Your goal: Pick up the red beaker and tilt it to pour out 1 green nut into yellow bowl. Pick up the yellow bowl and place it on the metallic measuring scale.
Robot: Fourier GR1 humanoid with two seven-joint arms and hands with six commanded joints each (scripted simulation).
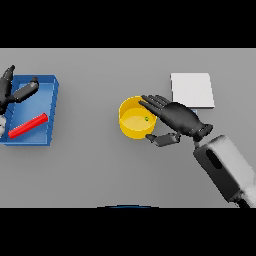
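Head view: right hand at bowl, nut inside.
Bowl at table centre; scale at its 2 o'clock, apart. Right hand reaches from 4 o'clock, fingers straight over the rim, thumb against the near wall, not yet clamped; apparently setting up the lift. Beaker lies in tray at 9 o'clock; left hand, fingers relaxed apart, above it.
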